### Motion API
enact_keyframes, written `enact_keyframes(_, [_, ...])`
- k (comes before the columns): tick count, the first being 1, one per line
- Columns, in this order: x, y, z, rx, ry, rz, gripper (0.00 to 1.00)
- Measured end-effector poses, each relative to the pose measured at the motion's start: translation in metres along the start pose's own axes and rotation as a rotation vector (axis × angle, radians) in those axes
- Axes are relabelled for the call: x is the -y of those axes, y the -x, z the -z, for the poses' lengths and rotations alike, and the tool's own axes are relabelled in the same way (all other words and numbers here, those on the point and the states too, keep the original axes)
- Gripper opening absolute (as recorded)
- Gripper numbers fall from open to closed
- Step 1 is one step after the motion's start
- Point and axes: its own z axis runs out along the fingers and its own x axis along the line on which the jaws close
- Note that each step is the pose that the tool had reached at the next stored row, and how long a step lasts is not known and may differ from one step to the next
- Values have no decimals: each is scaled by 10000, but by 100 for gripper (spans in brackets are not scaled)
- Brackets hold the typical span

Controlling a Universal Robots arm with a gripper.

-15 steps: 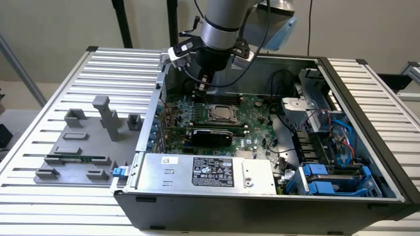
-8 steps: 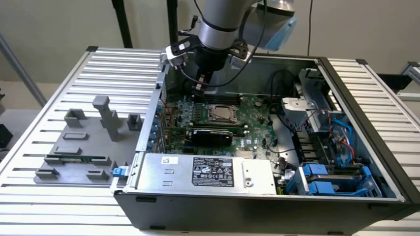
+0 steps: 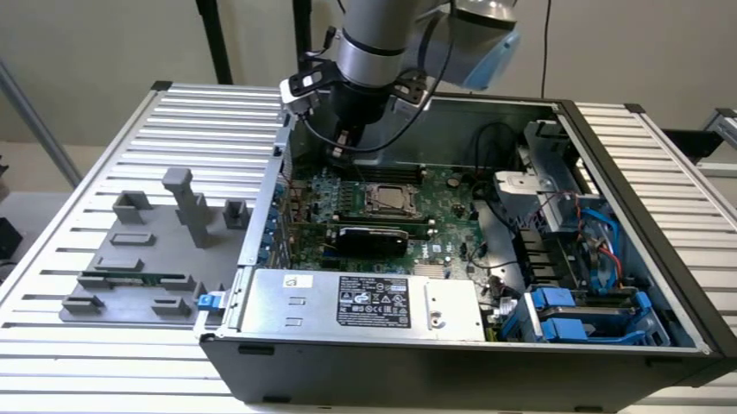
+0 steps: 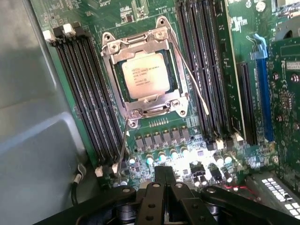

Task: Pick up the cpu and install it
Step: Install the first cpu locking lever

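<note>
Your pincer is shut tight, its 2 fingers pressed together, and it holds nothing. It hangs just over the green board, low inside the computer case.

Near the pincer tip, the cpu lies flat in its socket on the board, silver side up. A metal frame sits around it. So I think the cpu is already set in its place. The step in hand looks like the last part of putting it in, the work around the frame. 2 thin wire levers stick out from the frame corners, and they look loose to me.

I think any move here calls for small, slow, straight motion. Keep the tip off the silver top.

Room is tight. Long black slots run close along both sides of the socket. Past 1 row of slots stands the grey case wall, very near your arm. In the exterior view, a big power box fills the near end of the case. The open room is straight up. The table lies outside the case, well apart.
</note>
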Motion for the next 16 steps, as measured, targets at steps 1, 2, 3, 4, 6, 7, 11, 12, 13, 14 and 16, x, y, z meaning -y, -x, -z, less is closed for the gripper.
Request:
enact_keyframes(1, [9,3,-2,-106,-27,-10,11])
enact_keyframes(2, [17,5,-4,-232,-64,-22,11])
enact_keyframes(3, [23,7,-4,-378,-106,-36,11])
enact_keyframes(4, [29,9,-6,-542,-151,-59,11])
enact_keyframes(6, [33,10,-9,-839,-229,-121,11])
enact_keyframes(7, [34,11,-11,-972,-261,-174,11])
enact_keyframes(11, [31,11,-24,-1411,-342,-529,11])
enact_keyframes(12, [31,11,-28,-1503,-353,-633,11])
enact_keyframes(13, [30,11,-30,-1581,-359,-746,11])
enact_keyframes(14, [30,11,-31,-1633,-353,-871,11])
enact_keyframes(16, [30,11,-30,-1696,-335,-1109,11])
